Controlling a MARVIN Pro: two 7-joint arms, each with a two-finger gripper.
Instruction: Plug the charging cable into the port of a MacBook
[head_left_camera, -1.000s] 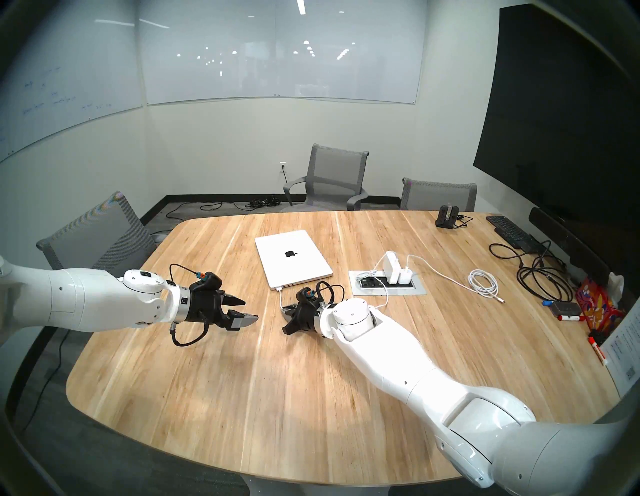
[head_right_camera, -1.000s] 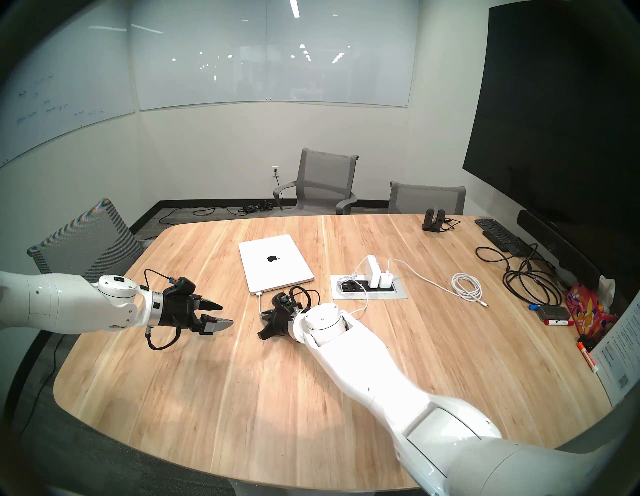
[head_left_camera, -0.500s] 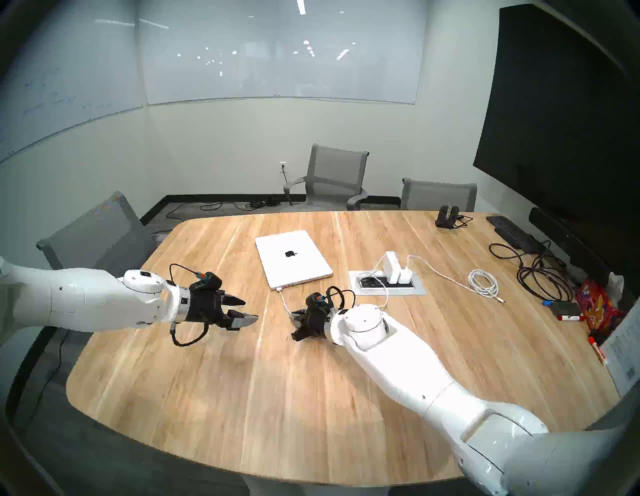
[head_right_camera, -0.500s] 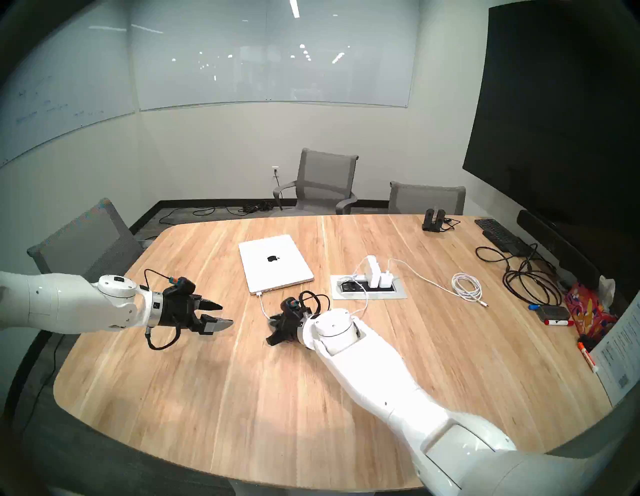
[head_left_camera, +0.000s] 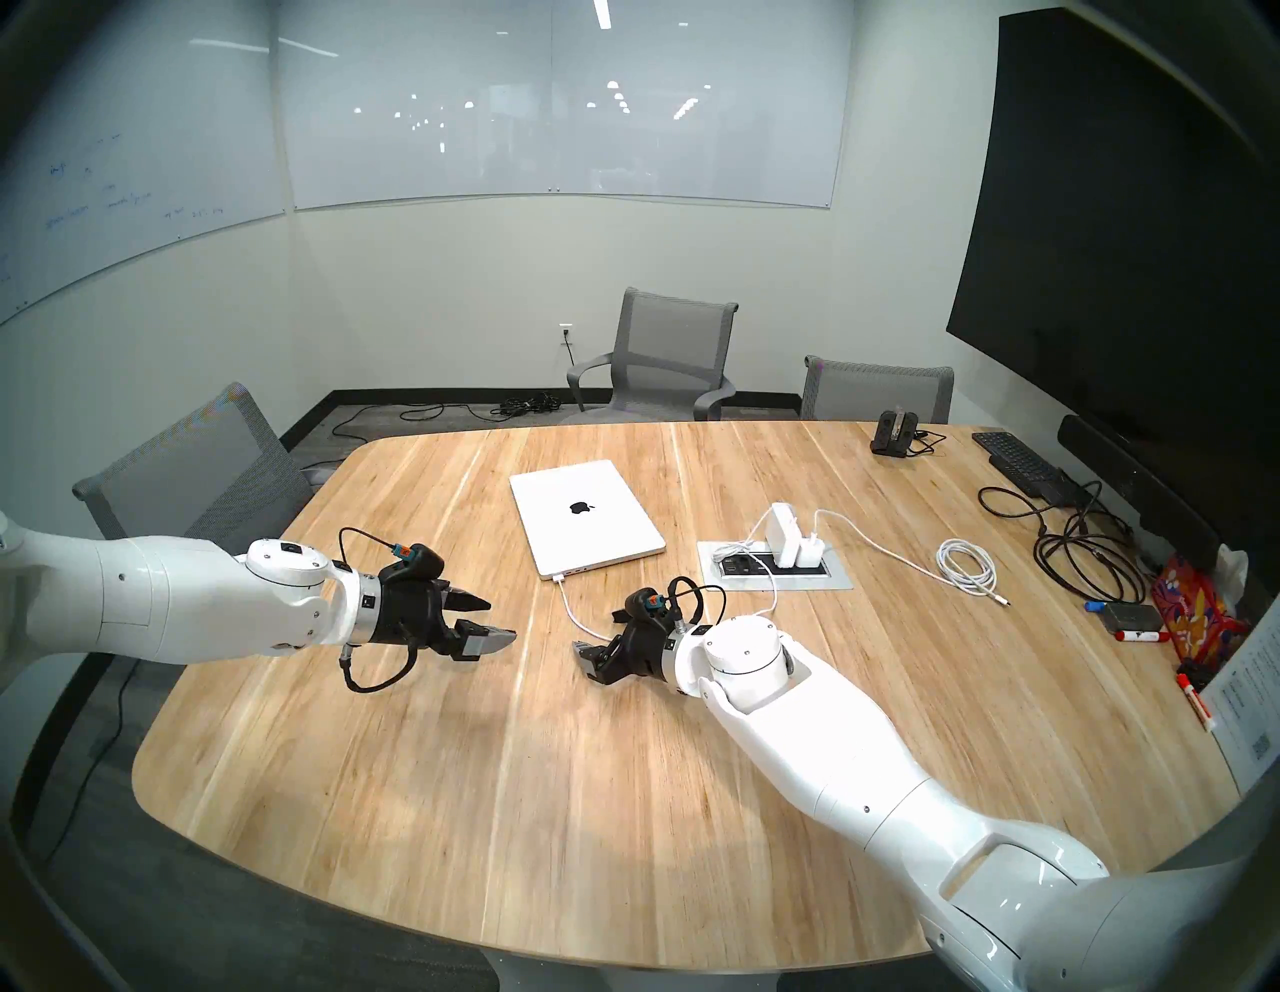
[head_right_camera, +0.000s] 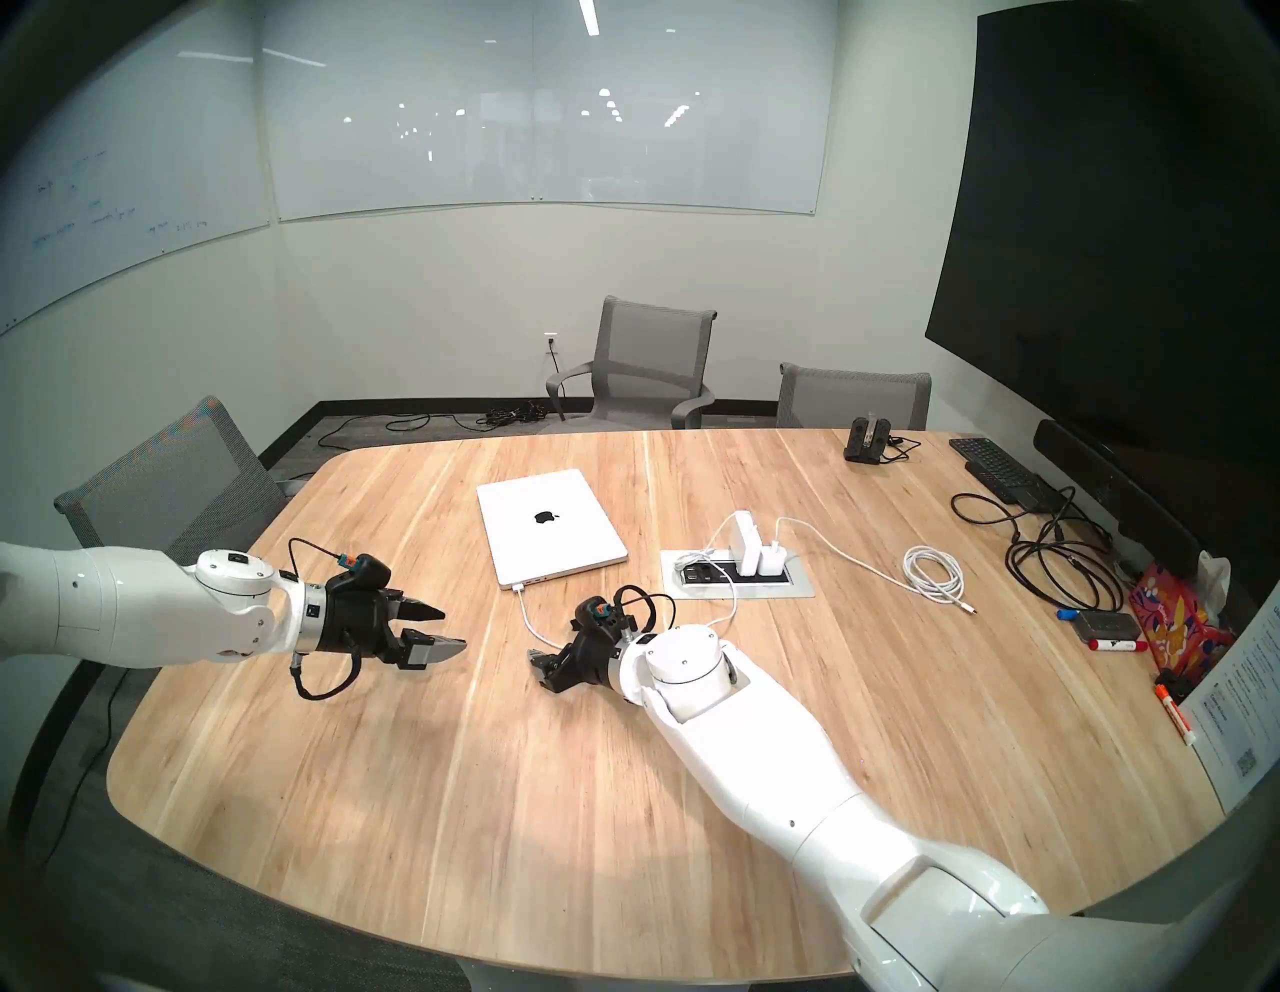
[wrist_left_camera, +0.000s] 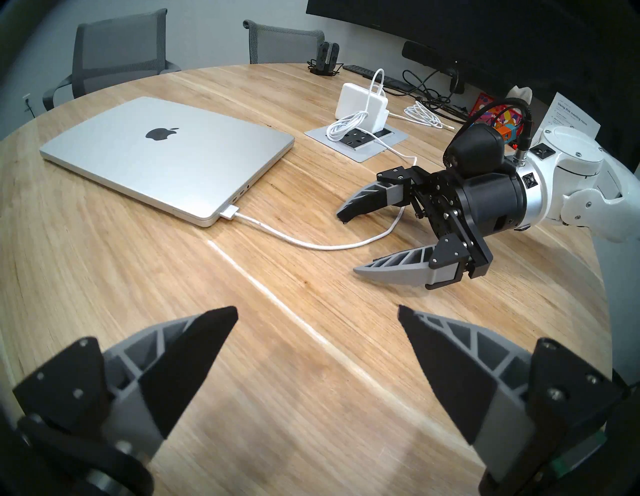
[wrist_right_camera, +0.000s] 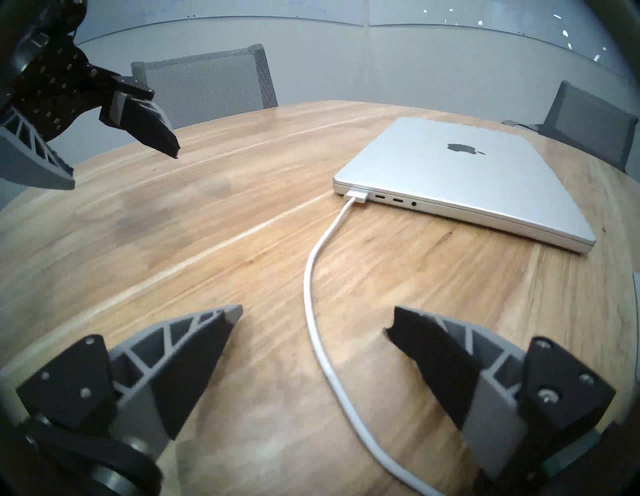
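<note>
The laptop (head_left_camera: 587, 516) lay closed on the desk (head_left_camera: 485, 796), the white cable (wrist_right_camera: 313, 277) plugged into the endmost port (wrist_right_camera: 356, 194) on its side. The right gripper (wrist_left_camera: 349, 246) had its fingers spread, cable lying loose between them. The left gripper (head_left_camera: 504, 620) hung nearby, fingers spread, empty.

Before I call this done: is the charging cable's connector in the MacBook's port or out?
In. The charging cable ends flush against the MacBook side edge at the endmost port; right gripper is open, clear.
</note>
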